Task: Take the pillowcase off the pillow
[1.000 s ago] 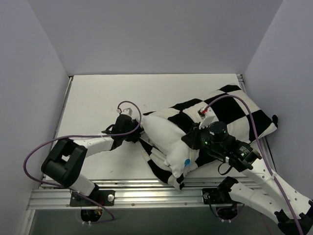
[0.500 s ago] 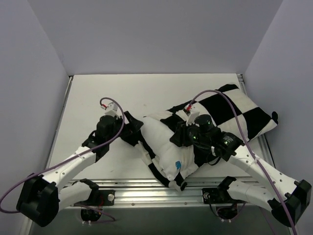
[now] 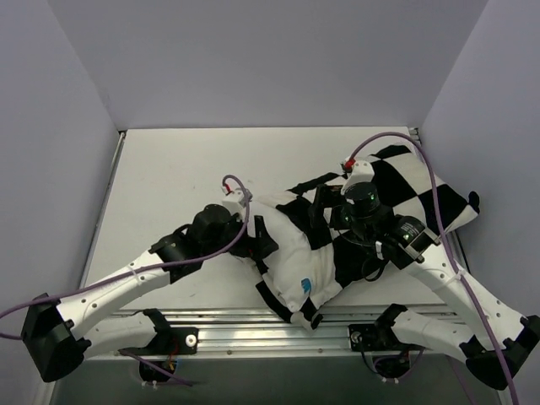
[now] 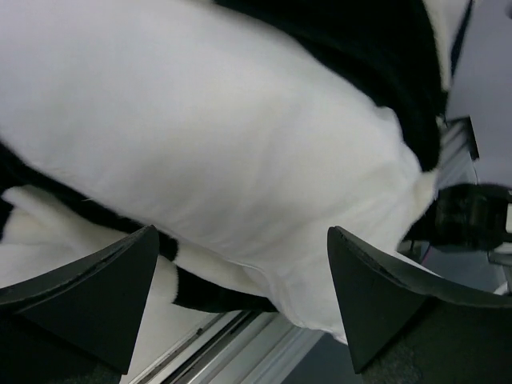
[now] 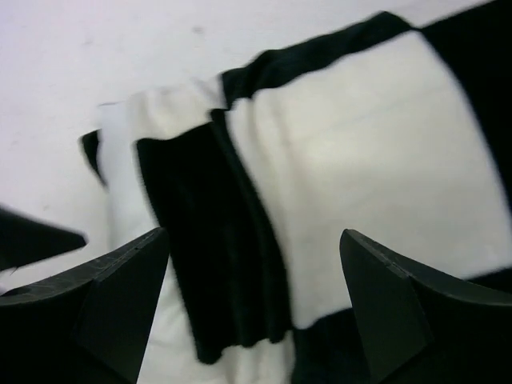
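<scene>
While the overhead shows the pillow [image 3: 293, 251] poking its blue-marked end out of the pillowcase [image 3: 405, 190] near the table's [image 3: 169, 169] front right, all my cameras show the jaws. The left gripper [image 4: 240, 240] is spread wide over white stuffing and the right gripper [image 5: 252, 240] over checkered folds, neither holding anything. The pillowcase reaches the right edge, with free room to the left. Both were clamped a second ago.
</scene>
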### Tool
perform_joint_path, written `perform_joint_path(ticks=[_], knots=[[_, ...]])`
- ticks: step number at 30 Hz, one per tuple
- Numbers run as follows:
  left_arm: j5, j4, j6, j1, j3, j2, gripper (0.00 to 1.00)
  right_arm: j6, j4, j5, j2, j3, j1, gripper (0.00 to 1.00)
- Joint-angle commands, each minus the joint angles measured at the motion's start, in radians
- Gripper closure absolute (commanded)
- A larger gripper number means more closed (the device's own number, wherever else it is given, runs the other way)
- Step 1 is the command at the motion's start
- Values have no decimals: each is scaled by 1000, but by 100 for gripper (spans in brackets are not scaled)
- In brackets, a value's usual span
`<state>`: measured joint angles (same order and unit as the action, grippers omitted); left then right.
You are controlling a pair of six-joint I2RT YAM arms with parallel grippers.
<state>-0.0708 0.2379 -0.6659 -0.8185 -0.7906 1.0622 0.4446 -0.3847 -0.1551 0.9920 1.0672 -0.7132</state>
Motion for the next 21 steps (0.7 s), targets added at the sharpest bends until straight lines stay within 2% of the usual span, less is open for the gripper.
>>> perform_joint_path(ticks=[1, 5, 11, 17, 18, 20, 21], knots=[[35, 12, 90, -115, -142, 59, 6, 45, -129, -218, 0, -9, 50, 17], [103, 47, 196, -198, -234, 140, 6, 77, -120, -207, -23, -77, 127, 14], [79, 70, 258, -231, -294, 260, 6, 85, -48, -126, 3, -164, 202, 11], [71, 64, 246, -237, -297, 393, 5, -6, 150, 40, 140, -207, 230, 14], [71, 61, 238, -237, -292, 403, 1, -17, 177, 61, 193, -202, 231, 16], [84, 28, 209, -234, -262, 418, 8, -43, 259, 101, 247, -179, 228, 19], [94, 15, 200, -229, -248, 423, 18, -49, 289, 129, 298, -170, 225, 20]])
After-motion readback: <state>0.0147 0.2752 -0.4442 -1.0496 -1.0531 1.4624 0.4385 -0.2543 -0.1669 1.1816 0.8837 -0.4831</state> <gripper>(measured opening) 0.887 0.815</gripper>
